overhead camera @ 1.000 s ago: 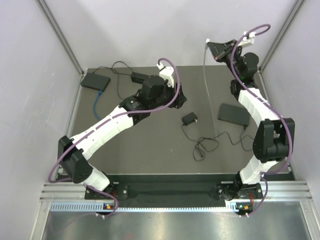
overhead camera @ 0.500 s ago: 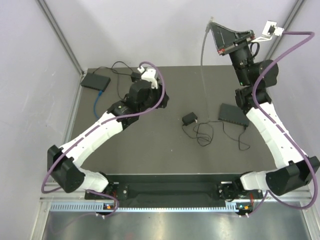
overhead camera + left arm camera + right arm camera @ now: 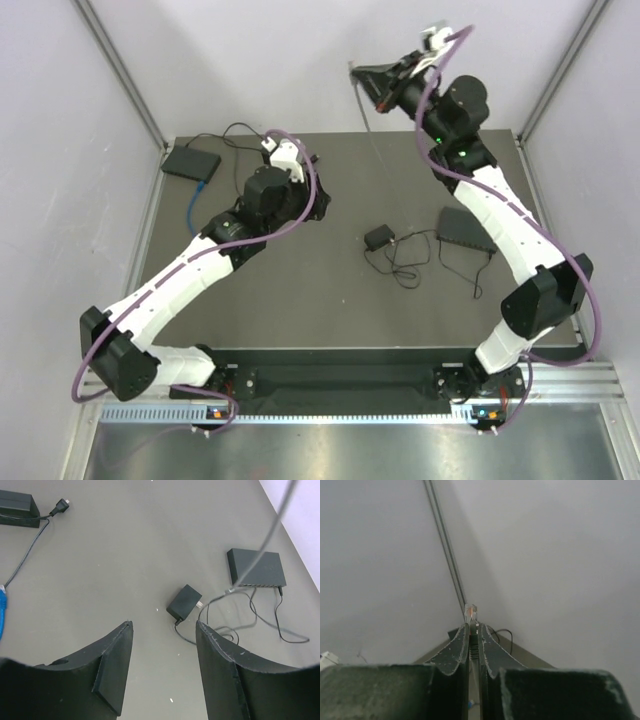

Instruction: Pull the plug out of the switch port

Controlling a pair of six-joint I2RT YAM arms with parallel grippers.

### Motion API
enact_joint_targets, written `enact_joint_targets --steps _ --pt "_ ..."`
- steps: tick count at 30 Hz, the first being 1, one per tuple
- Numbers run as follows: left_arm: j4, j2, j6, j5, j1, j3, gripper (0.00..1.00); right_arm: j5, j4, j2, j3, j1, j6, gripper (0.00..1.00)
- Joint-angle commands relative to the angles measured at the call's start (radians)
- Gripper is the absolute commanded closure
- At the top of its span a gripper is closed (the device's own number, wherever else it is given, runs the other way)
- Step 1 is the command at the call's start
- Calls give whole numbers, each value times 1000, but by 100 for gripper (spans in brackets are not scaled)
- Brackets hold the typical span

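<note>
Since the right tool [image 3: 473, 628] is clamped on the clear plug [image 3: 471, 612] and holds it high above the surface [image 3: 330, 300], well apart from the switch [image 3: 467, 230], the pull looks done, while the left tool [image 3: 164, 625] hovers empty, fingers spread, seemingly standing by.

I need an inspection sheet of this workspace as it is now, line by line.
Surface: dark table, small white specks.
Job's things: plug out of port, raised; switch flat on table.
Clutter: power adapter; second black box far left.
Pincers: left pincer open, empty; right pincer shut on plug.
Cables: grey cable hangs from plug; black cable tangled; blue cable beside box.
Surroundings: pale walls, metal posts.
</note>
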Motion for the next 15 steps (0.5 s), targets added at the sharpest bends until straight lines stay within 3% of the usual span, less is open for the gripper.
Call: enact_joint_targets --steps 1,3,4,6,9,10,12,15 --pt "64 -41 5 21 9 -17 41 20 -119 -15 80 38 -253 100" --pt "67 -33 5 27 12 -20 41 40 -128 -15 74 50 -291 100" --pt "71 -29 5 32 12 -22 41 117 -160 -9 89 68 -407 100" --pt "71 -16 2 46 12 -20 41 181 -195 3 95 113 -488 100" --pt "106 14 -1 86 14 -39 41 270 -193 -9 60 114 -444 100" --pt "120 25 5 178 14 -46 40 349 -145 -34 10 114 -398 100" --pt "214 57 23 275 14 -94 29 425 -57 -122 -123 108 -311 100" --pt "313 147 2 482 12 -111 22 465 -62 -187 -164 91 -200 100"
